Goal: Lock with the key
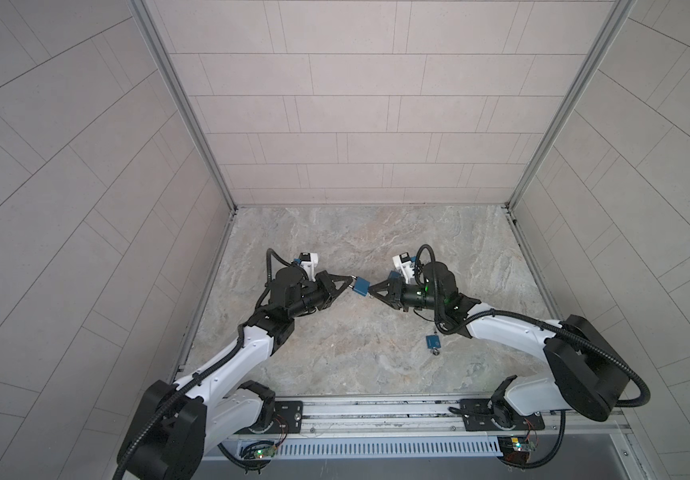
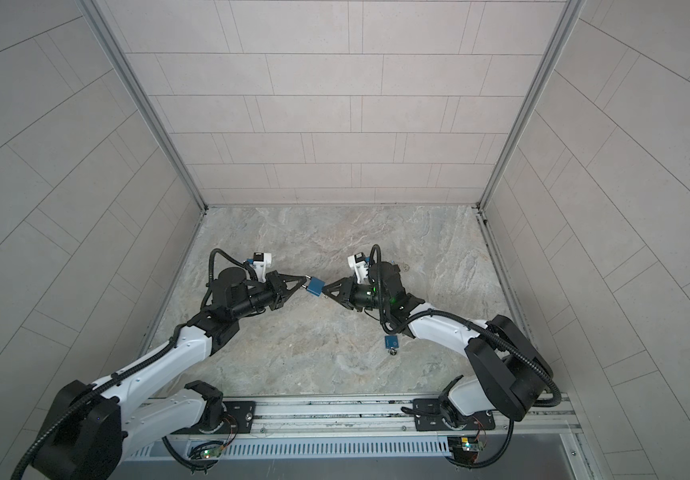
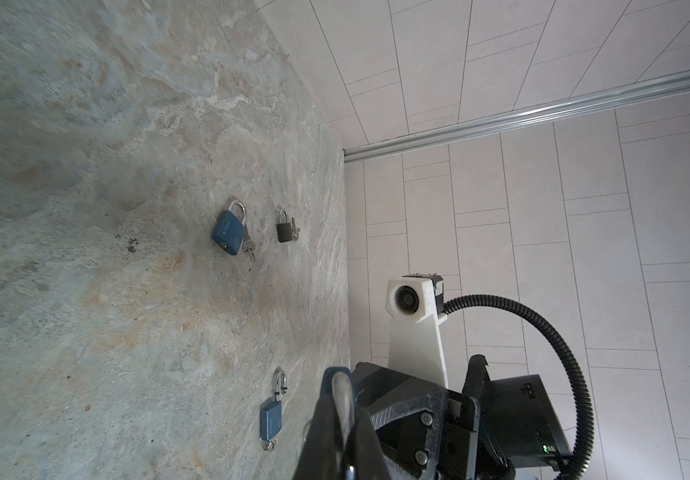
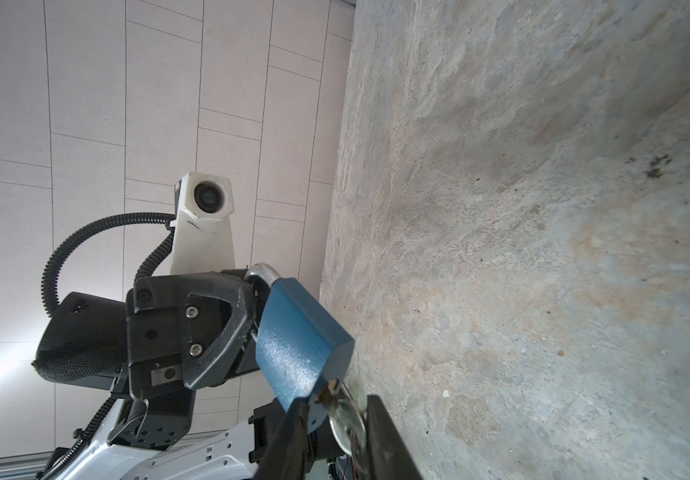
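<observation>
A blue padlock hangs above the stone floor between the two arms. My left gripper is shut on its silver shackle. A silver key sits in the keyhole at the padlock's lower end. My right gripper straddles the key's head. One finger lies against the key. A narrow gap still shows between the key and the other finger, so the jaws stand open around it.
A second blue padlock with a key in it lies on the floor under the right forearm. Behind the right wrist lie another blue padlock and a dark padlock. Tiled walls close in three sides.
</observation>
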`<move>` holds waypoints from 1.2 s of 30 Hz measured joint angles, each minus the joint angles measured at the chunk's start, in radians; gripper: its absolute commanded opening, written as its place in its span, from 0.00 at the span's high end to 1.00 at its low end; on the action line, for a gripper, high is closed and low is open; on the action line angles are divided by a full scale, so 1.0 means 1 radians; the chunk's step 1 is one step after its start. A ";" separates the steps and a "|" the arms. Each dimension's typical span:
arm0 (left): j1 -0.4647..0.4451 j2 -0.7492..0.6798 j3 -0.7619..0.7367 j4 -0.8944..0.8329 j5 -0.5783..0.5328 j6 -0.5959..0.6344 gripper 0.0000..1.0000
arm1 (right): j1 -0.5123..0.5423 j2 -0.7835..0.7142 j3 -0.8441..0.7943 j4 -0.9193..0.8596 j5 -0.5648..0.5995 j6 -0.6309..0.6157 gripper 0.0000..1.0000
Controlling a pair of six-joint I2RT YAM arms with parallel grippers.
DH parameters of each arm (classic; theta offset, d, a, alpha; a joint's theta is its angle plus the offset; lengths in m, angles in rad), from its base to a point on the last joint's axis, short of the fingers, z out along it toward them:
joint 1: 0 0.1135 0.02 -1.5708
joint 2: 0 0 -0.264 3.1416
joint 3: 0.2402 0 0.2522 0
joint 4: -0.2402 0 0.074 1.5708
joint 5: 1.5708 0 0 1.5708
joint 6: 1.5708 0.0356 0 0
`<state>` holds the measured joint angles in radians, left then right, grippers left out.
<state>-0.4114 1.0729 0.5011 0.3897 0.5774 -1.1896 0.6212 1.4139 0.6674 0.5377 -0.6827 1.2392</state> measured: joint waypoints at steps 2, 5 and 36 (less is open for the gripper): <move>0.001 0.000 -0.002 0.006 -0.001 -0.005 1.00 | 0.000 0.000 -0.001 0.002 0.001 0.000 0.78; 0.001 0.000 -0.002 0.016 -0.002 -0.009 1.00 | 0.000 0.000 -0.004 0.006 0.003 0.001 0.79; 0.002 -0.008 -0.051 0.093 -0.060 -0.040 1.00 | 0.005 -0.025 -0.045 0.074 0.045 0.036 1.00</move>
<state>-0.4095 1.0653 0.4500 0.4824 0.5175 -1.2293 0.6258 1.3891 0.6224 0.6113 -0.6373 1.2751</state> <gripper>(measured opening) 0.070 0.082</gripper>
